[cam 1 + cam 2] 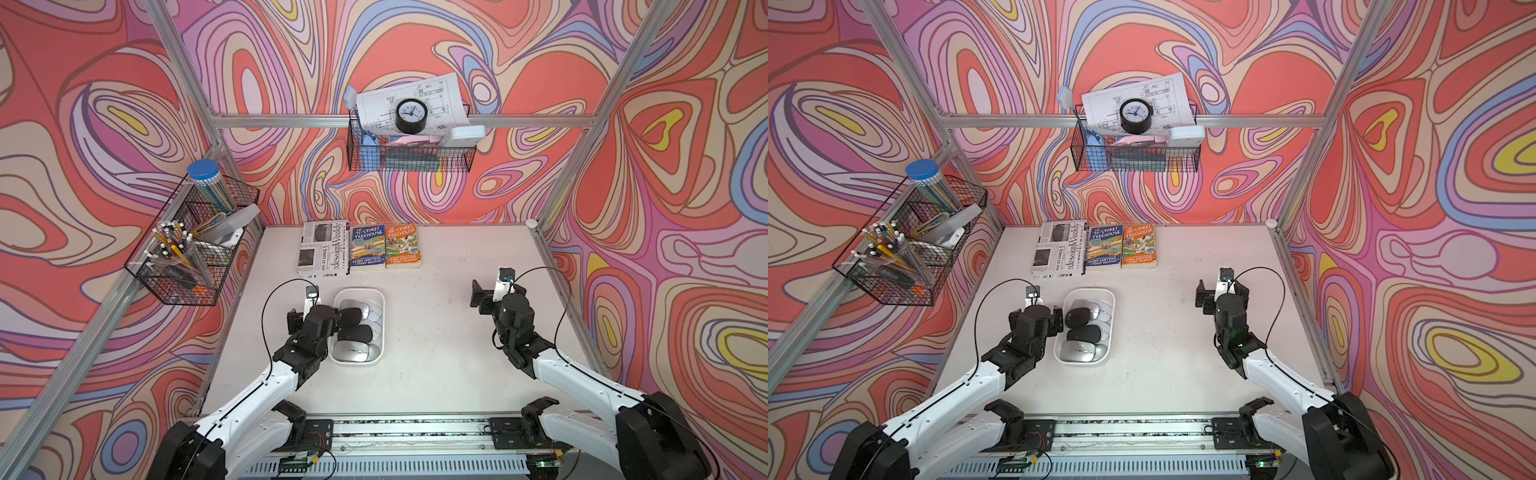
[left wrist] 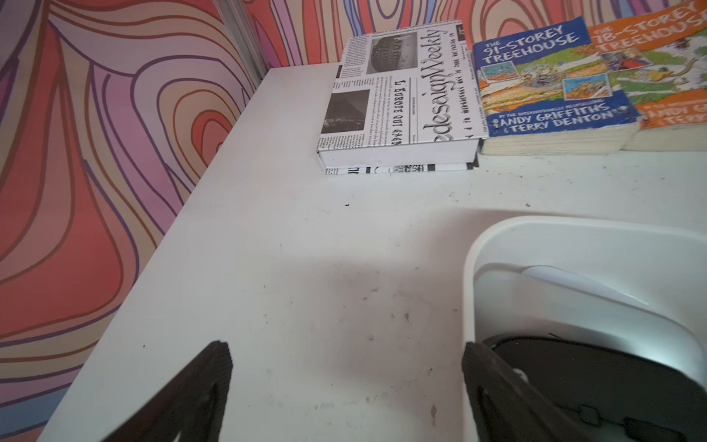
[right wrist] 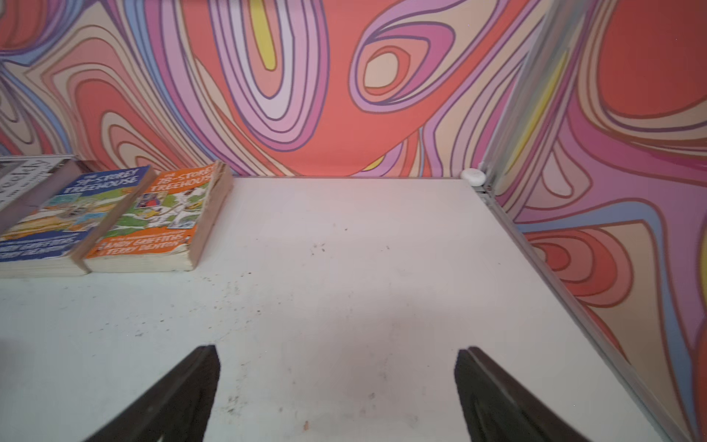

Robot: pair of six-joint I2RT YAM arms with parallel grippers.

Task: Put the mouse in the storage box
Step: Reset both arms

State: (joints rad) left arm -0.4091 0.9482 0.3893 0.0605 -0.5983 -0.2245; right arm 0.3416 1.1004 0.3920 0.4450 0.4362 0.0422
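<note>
Lying beyond the storage box (image 1: 360, 291), three books (image 1: 368, 247) edge the table (image 1: 436, 332).

**A:** Back edge of the white tabletop (image 1: 436, 374)?

**B:** Three books lying flat, side by side: a newspaper-print hardcover book (image 1: 323, 248), a blue "91-Storey Treehouse" paperback (image 1: 368, 247) and an orange "78-Storey Treehouse" paperback (image 1: 402, 246). The left wrist view shows the hardcover's printed back cover under its pages.

**A:** Walls?

**B:** Black wire basket on the rear rail (image 1: 453, 162): a round black clock (image 1: 411, 115) in front of a white technical-drawing sheet (image 1: 440, 89), and a white boxy device (image 1: 467, 135), possibly a printer.

Black wire basket on the left rail (image 1: 166, 286): a clear blue-lidded pencil tube (image 1: 210, 189) and a clear cup of pens (image 1: 176, 253).

**A:** Anything else?

**B:** A small white round puck (image 1: 531, 223) at the far right table corner.
</note>
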